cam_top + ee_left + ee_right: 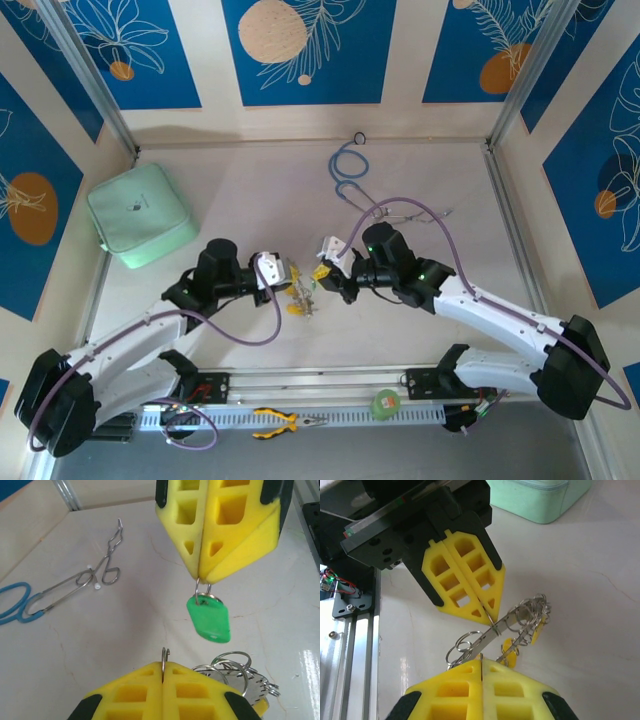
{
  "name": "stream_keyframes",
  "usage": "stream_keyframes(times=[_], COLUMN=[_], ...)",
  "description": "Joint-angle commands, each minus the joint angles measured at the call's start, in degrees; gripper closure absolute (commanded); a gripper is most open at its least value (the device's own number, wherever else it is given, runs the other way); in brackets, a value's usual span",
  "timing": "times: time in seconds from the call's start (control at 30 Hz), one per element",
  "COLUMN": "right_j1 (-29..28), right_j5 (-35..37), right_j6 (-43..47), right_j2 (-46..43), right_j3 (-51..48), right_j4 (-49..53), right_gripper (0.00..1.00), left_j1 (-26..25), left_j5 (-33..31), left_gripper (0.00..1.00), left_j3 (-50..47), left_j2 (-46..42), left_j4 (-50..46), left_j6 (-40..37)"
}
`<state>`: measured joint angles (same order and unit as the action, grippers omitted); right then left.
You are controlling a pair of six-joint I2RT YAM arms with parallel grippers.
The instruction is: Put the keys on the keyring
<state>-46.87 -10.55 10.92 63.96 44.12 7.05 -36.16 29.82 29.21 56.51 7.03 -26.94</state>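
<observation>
The keyring (512,617), fringed with small keys (252,685), hung just above the desk (250,200) near its centre, clamped in the fully closed left hand (487,619). The right hand (202,577), also closed, pinched the split ring of a green-headed key (210,620) close beside it.

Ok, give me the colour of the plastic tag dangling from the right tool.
Green. The plastic tag hangs from the right tool; left wrist view shows it best.
</observation>
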Motion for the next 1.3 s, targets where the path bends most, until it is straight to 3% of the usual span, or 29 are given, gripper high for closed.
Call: stream_keyframes(times=[0.0,0.3,1.27], right_j1=[-0.5,-1.2,-1.7], right_j5=[-0.8,0.5,3.3], right_j6=[0.5,-1.0,-2.9], right_j2=[0.8,3.9,5.5], right_j3=[-0.3,0.4,0.7], right_j4=[-3.3,-3.9,-7.8], right_gripper=[1.0,1.0,1.0], left_j1=[-0.6,-0.7,-0.9], left_j5=[2.7,3.6,5.0], left_gripper=[1.0,1.0,1.0], left_j3=[3.4,5.2,4.9], left_j2=[0.3,2.3,2.4], left_j4=[-1.2,-2.7,-3.1], left_j6=[2.5,6.0,4.0])
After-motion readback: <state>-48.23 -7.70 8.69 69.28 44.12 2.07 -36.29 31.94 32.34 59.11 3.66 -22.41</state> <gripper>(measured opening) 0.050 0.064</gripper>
